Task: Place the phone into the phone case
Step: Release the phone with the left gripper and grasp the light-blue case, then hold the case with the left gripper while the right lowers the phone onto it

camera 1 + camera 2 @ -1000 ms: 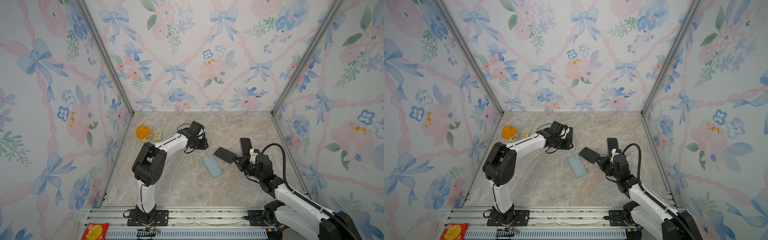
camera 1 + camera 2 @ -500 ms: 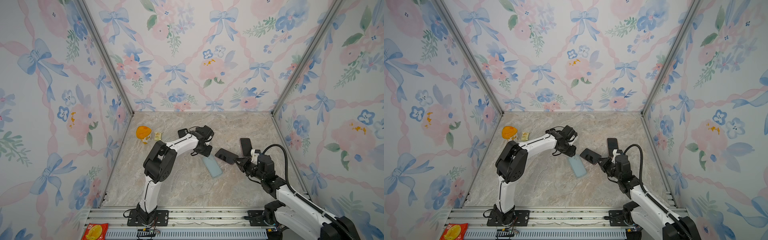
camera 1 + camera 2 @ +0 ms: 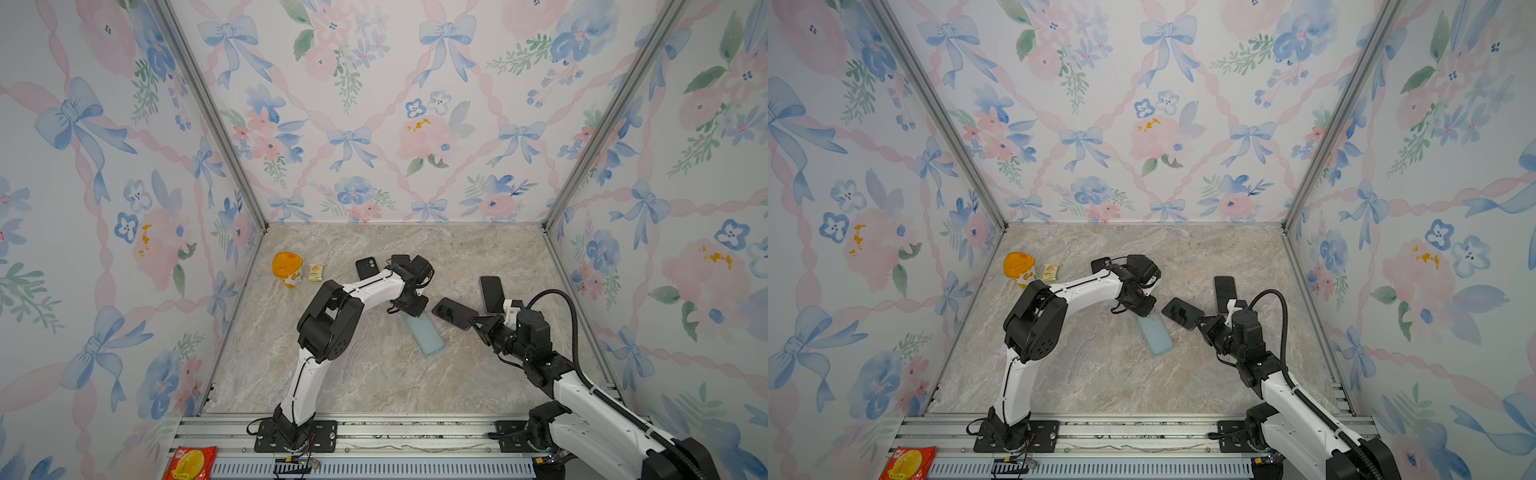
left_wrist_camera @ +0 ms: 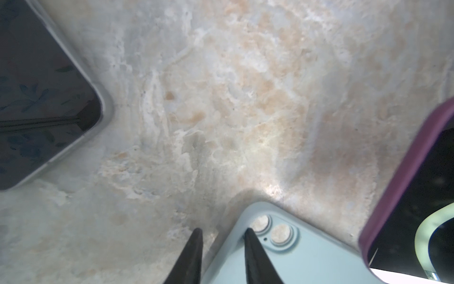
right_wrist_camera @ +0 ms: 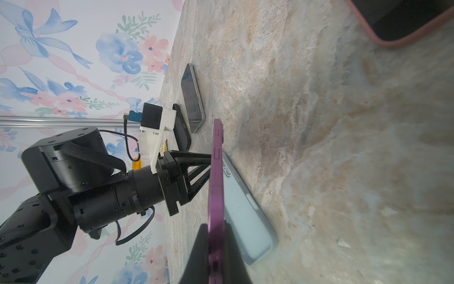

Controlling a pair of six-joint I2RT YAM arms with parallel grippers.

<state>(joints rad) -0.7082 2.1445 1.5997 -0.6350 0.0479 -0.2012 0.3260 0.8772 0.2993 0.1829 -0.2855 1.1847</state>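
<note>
The light-blue phone case lies flat mid-table, and marble shows through its camera holes. My left gripper stands open at the case's far corner. One of its fingers rests on the case beside the holes, the other on bare table outside the rim. My right gripper is shut on the purple-edged phone. It holds the phone tilted just above the table, right of the case's far end and apart from it.
A pink-rimmed phone lies at the right near the wall. A black phone lies behind the left arm. An orange cup and a small packet stand at the back left. A red snack bag lies on the front rail.
My left gripper has come down to the blue case's far corner, and its jaws have narrowed. The right gripper with the phone has barely moved.
</note>
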